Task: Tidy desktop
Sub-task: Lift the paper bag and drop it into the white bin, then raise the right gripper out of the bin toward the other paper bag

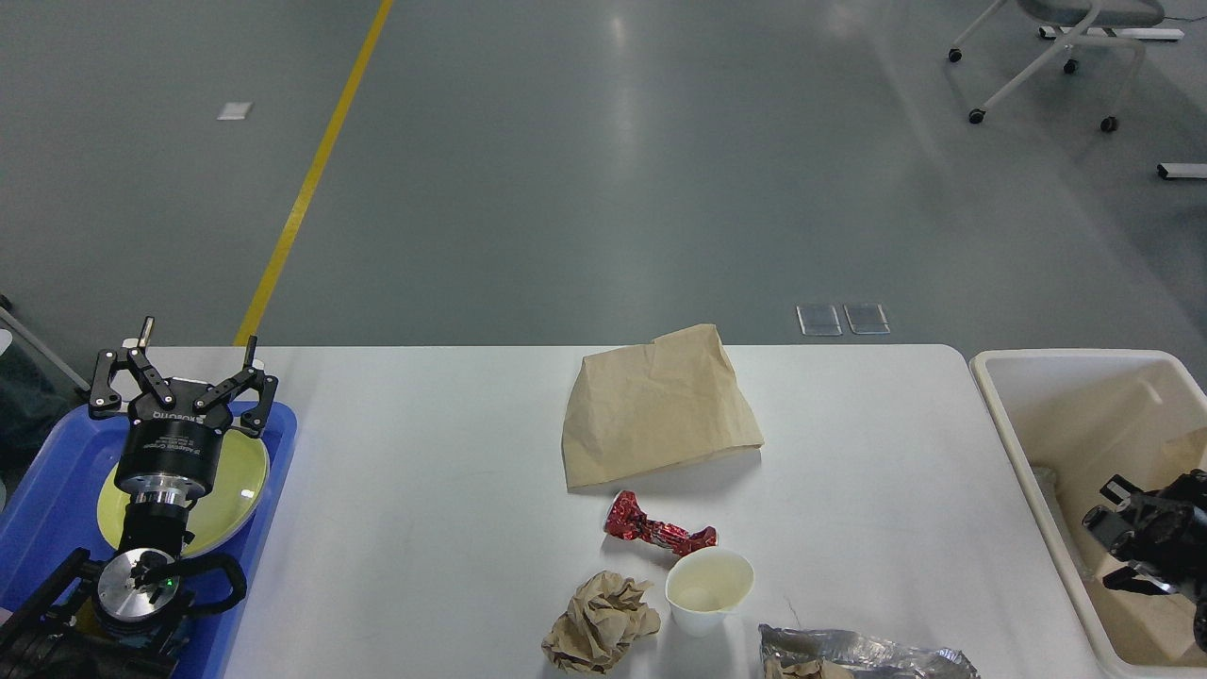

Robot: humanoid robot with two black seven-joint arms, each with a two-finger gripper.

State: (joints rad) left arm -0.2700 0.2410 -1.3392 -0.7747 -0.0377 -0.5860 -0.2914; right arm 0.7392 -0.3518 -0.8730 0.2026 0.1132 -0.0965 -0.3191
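The white desktop [424, 490] carries a flat brown paper bag [660, 405], a red foil wrapper [657, 533], a crumpled ball of brown paper [601, 622], an empty white paper cup [708, 589] and a silver foil packet [863, 655] at the front edge. My left gripper [179, 370] is open and empty, hovering over a yellow-green plate [231, 481] in the blue tray [57, 471]. My right gripper [1117, 542] is low inside the cream-white bin [1000, 415], fingers spread. Brown paper [1146, 622] lies below it in the bin.
The bin stands off the desktop's right end, the blue tray at its left end. Grey floor lies beyond the far edge, with a yellow line [311, 179] and a wheeled chair [1056, 57] at the far right.
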